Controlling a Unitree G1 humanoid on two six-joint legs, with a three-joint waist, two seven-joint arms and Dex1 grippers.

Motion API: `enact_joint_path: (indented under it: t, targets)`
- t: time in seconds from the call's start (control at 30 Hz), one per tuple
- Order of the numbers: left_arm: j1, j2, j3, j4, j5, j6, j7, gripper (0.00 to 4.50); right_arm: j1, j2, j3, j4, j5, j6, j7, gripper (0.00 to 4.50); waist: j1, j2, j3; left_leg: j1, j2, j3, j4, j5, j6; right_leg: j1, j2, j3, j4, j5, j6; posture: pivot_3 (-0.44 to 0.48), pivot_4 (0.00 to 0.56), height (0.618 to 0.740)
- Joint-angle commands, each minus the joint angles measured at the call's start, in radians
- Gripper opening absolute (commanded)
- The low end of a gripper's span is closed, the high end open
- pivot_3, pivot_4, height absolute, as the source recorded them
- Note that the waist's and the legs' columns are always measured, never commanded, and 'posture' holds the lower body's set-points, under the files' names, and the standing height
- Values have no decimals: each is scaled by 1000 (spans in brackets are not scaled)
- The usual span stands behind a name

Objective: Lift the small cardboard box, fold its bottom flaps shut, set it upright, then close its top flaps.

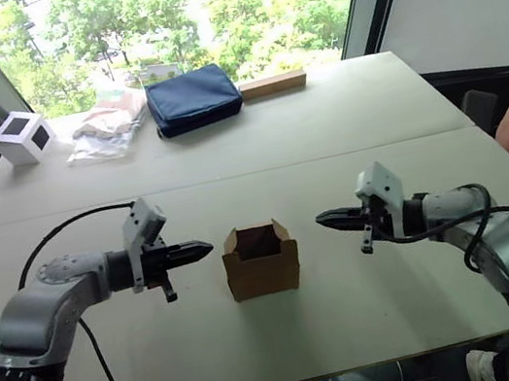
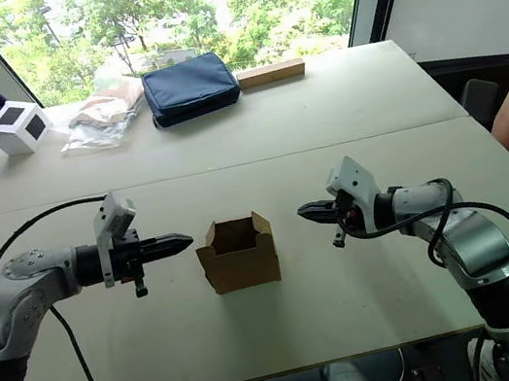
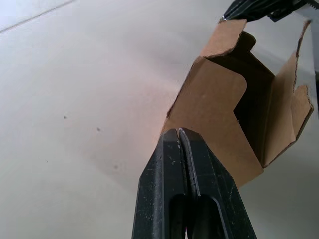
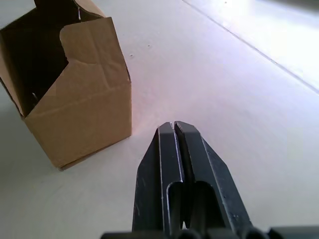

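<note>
Left side first: the left end effector hangs level above the worktop, its two black fingers pressed together with nothing between them, tip aimed at the small cardboard box. It sits just beside the box's left wall — near, not touching.

Centre stage, the box stands on the worktop between the two arms, open end up, the top flaps standing raised around a dark interior (the wrist views show their angled cut corners clearly). The bottom flaps are underneath, so whether they are folded I cannot tell.

Over on the right, the right end effector mirrors its partner — fingers closed on nothing, pointing at the box's right wall, a little further off than the left one.

Now the risks, as I judge them. The box looks light and thin-walled; if one tip arrives ahead of the other, it could skid across the worktop or tip over rather than lift. Squeeze from both sides too hard and those walls may buckle. And a closed tip catching a raised flap could bend it the wrong way.
</note>
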Motion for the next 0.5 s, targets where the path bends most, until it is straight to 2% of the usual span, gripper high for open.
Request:
enact_joint_path:
  t: [0.03, 0.5]
  targets:
    - [-61, 15, -27, -11, 16, -31, -21, 23, -57, 20, 1, -51, 58, 38, 10, 0, 0, 0, 0, 0, 0, 0, 0, 0, 0, 0, 0, 0, 0, 0, 0, 0, 150, 737]
    - [-110, -49, -145, 41, 99, -114, -24, 23, -80, 67, 109, -29, 26, 18, 28, 0, -1, 0, 0, 0, 0, 0, 0, 0, 1, 0, 2, -1, 0, 0, 0, 0, 150, 737]
